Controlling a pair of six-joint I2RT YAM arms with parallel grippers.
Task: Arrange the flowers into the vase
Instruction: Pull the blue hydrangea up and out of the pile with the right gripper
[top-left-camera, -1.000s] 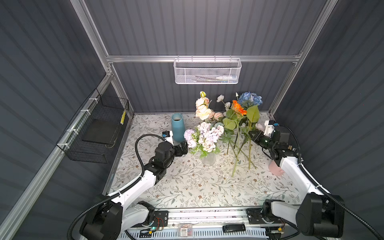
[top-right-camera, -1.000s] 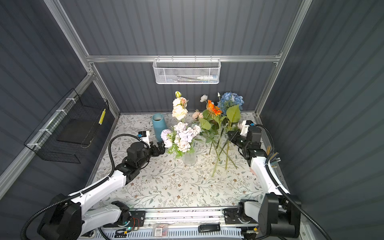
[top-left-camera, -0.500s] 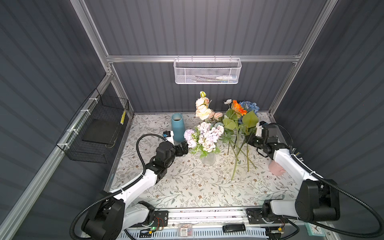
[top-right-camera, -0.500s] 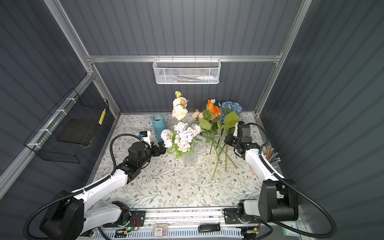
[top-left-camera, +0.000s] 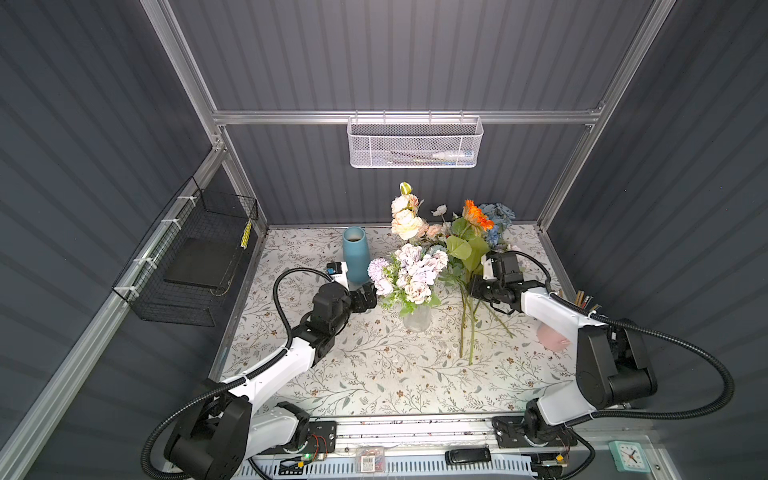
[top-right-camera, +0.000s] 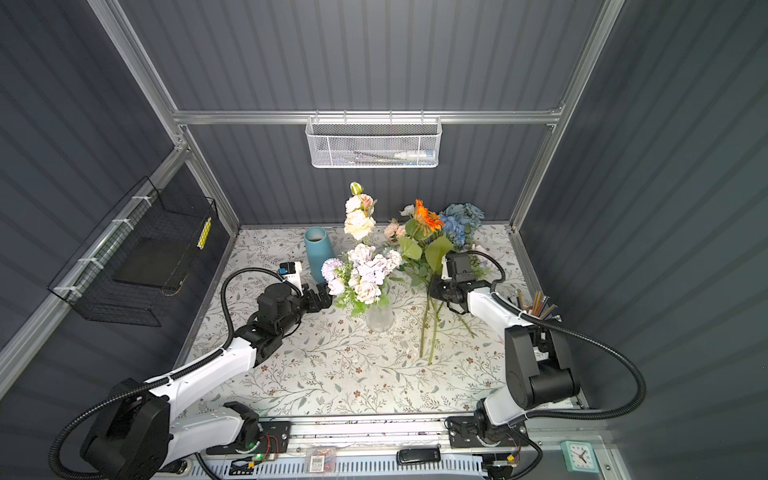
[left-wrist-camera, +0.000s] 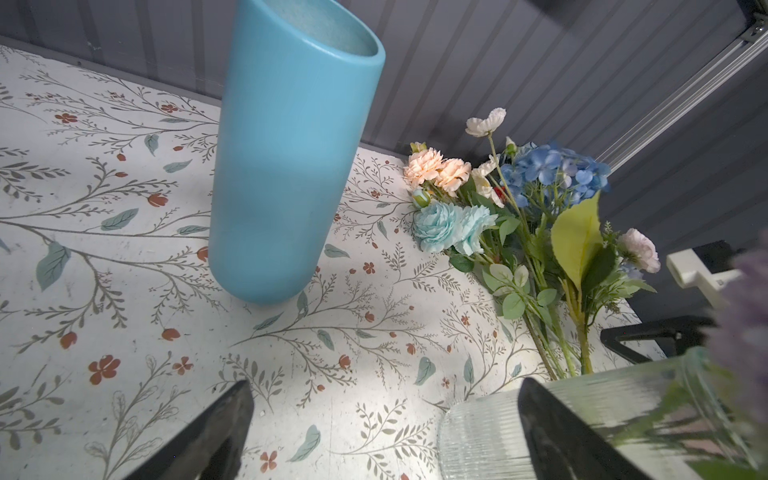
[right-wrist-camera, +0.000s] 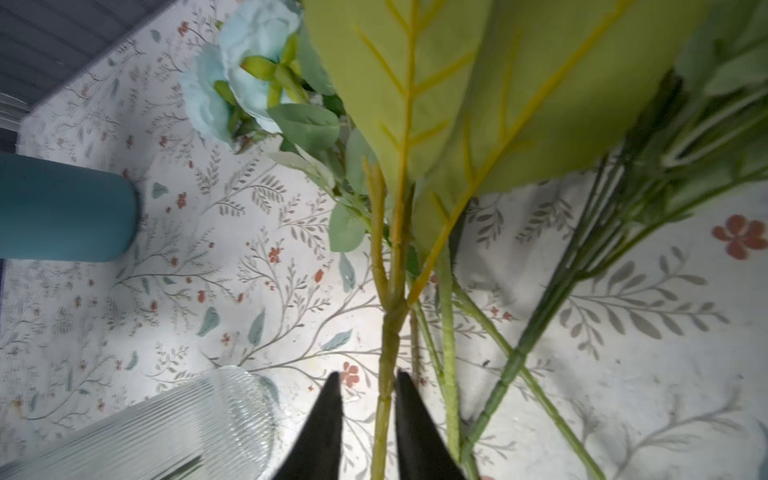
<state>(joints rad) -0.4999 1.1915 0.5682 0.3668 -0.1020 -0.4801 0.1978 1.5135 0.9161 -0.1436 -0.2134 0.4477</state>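
Note:
A ribbed glass vase (top-left-camera: 417, 318) (top-right-camera: 379, 316) stands mid-table holding lilac and white roses (top-left-camera: 415, 270) and tall peach and cream roses (top-left-camera: 405, 216). To its right lie loose flowers: a red-orange daisy (top-left-camera: 477, 214), blue hydrangeas (top-left-camera: 498, 216) and pale-blue roses (left-wrist-camera: 451, 226), their stems (top-left-camera: 465, 332) reaching toward the front. My right gripper (top-left-camera: 471, 289) (right-wrist-camera: 365, 374) is open around a blue hydrangea's yellow-green stem (right-wrist-camera: 384, 365), which touches one finger only. Just left of the glass vase (left-wrist-camera: 540, 428), my left gripper (top-left-camera: 368, 297) (left-wrist-camera: 384, 382) is open and holds nothing.
An empty blue vase (top-left-camera: 355, 254) (left-wrist-camera: 286, 166) stands behind the left gripper. A pink cup (top-left-camera: 550, 338) with coloured pencils (top-left-camera: 584, 297) sits beside the right arm. A white mesh basket (top-left-camera: 415, 143) hangs on the back wall, a black wire basket (top-left-camera: 195, 257) on the left wall.
My right gripper has swung left toward the glass vase, carrying the hydrangea stem along, and its jaws have parted from the stem. The left arm has hardly moved.

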